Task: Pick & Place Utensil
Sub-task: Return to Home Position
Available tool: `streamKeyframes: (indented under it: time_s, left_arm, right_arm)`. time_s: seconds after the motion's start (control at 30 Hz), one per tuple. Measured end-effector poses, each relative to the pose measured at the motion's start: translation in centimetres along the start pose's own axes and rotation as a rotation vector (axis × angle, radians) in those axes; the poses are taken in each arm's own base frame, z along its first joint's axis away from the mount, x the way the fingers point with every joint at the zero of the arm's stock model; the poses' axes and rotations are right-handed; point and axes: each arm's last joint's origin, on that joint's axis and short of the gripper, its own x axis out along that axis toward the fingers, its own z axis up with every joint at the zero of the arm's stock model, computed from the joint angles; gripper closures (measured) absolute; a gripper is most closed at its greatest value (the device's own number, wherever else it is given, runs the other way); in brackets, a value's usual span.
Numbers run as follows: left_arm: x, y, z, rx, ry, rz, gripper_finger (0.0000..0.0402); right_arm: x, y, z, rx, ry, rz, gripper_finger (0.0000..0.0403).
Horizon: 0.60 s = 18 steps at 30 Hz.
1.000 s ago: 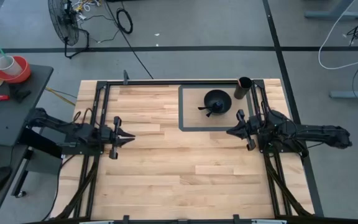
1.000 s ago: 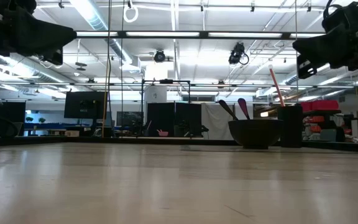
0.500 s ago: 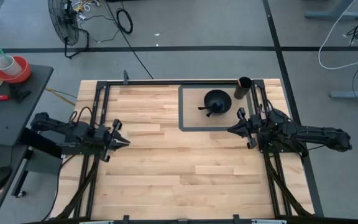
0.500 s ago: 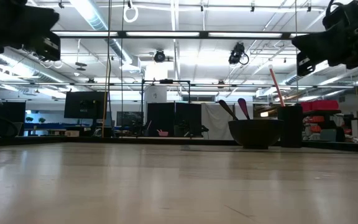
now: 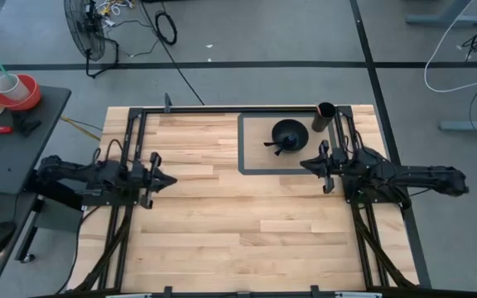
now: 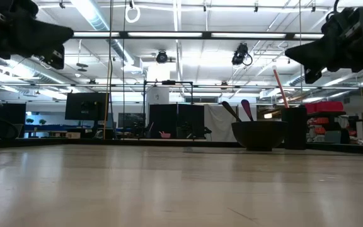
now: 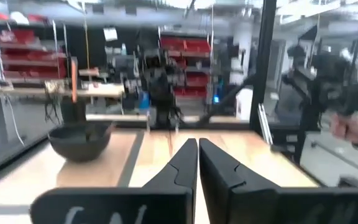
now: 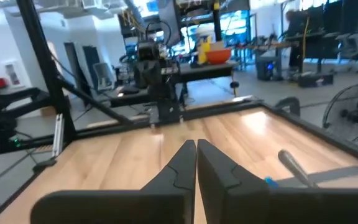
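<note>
The table (image 5: 222, 223) was made of light wood planks. A black frame (image 5: 222, 110) ran along its far, left and right sides. A see-through mat (image 5: 255, 157) with a dark edge lay flat on the far right part.

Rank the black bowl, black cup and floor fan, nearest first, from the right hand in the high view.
1. black bowl, beside the right hand.
2. black cup, at the mat's corner.
3. floor fan, off the table, far left.
</note>
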Motion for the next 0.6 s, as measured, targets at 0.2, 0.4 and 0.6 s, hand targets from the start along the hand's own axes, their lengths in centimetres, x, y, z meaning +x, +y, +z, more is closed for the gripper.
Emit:
streamKeyframes:
  time_s: [0.2, 0.4, 0.6]
  left_arm:
    - [0.0, 0.0, -1.0, -0.052, 0.102, 0.005, 0.0382]
    - [0.0, 0.1, -1.0, -0.17, 0.103, 0.019, 0.0385]
    - [0.0, 0.1, -1.0, -0.177, 0.103, 0.021, 0.0384]
  right_arm:
    - [0.1, 1.0, 0.0, -0.005, -0.011, 0.011, 0.0385]
    - [-0.3, 1.9, 0.2, -0.06, -0.017, 0.245, 0.0385]
    - [-1.0, 0.8, 0.6, -0.041, -0.07, 0.079, 0.0385]
